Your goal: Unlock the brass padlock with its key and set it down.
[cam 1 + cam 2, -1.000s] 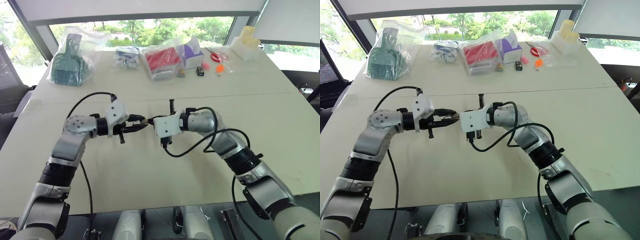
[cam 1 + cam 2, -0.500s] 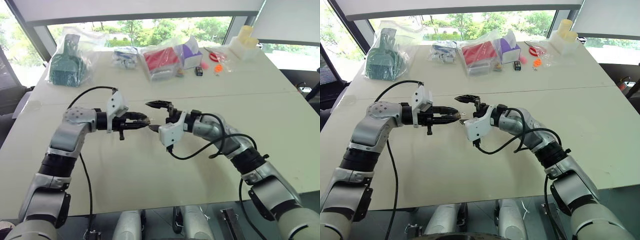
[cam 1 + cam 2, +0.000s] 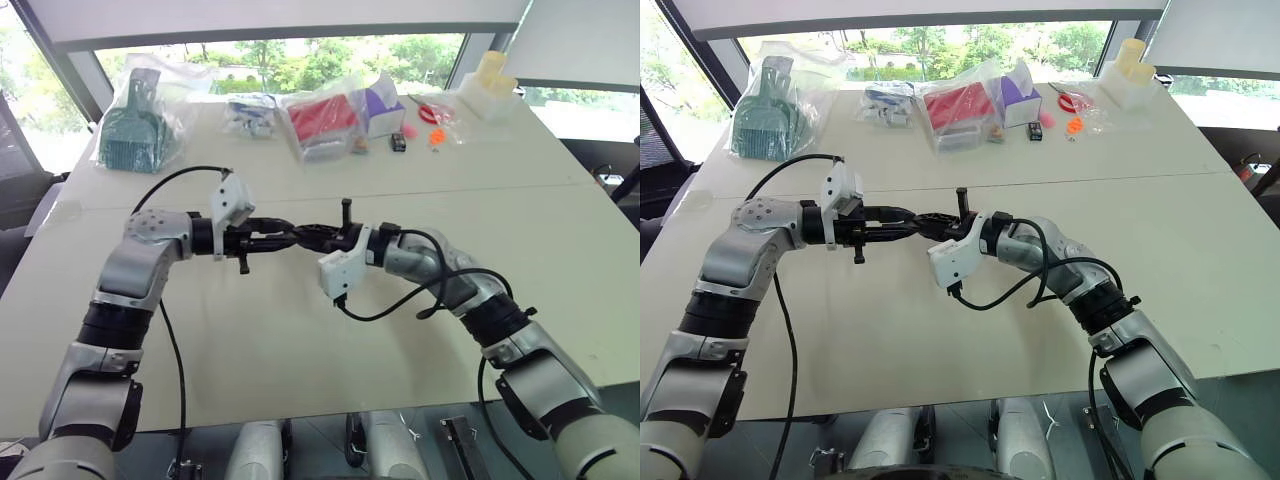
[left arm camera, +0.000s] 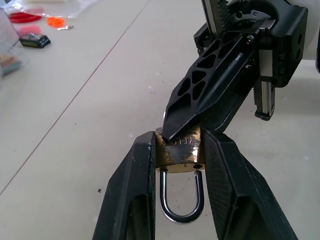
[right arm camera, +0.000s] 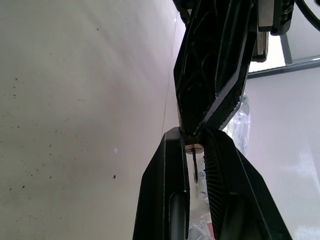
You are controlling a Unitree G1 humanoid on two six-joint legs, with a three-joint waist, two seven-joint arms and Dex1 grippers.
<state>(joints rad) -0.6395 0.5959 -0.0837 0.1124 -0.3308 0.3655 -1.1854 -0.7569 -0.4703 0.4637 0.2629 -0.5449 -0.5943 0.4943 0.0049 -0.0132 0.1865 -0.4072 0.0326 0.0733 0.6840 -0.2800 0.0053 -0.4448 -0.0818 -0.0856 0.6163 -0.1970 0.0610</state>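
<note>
Head views: over a pale table [image 3: 300, 340], the left gripper [image 3: 283, 240] and right gripper [image 3: 305, 238] meet tip to tip above the bare middle; nothing lies between them and the tabletop
Far edge: a clear bag with a teal plastic scoop [image 3: 135, 125], a bag with a red flat pack [image 3: 322, 118], a purple box [image 3: 382, 105], small orange bits [image 3: 437, 136], a pale yellowish container [image 3: 490, 85]; all well apart from the arms
Left wrist view: the small brass-yellow padlock with a silvery shackle loop [image 4: 179, 154] is clamped between this gripper's two black fingers [image 4: 132, 195], shackle pointing back toward the wrist; stamped lettering on the body is too worn to read; the other gripper's narrowed tip touches its far end
Right wrist view: jaws nearly shut on a thin silvery key [image 5: 195, 165], at the tip of the other gripper
</note>
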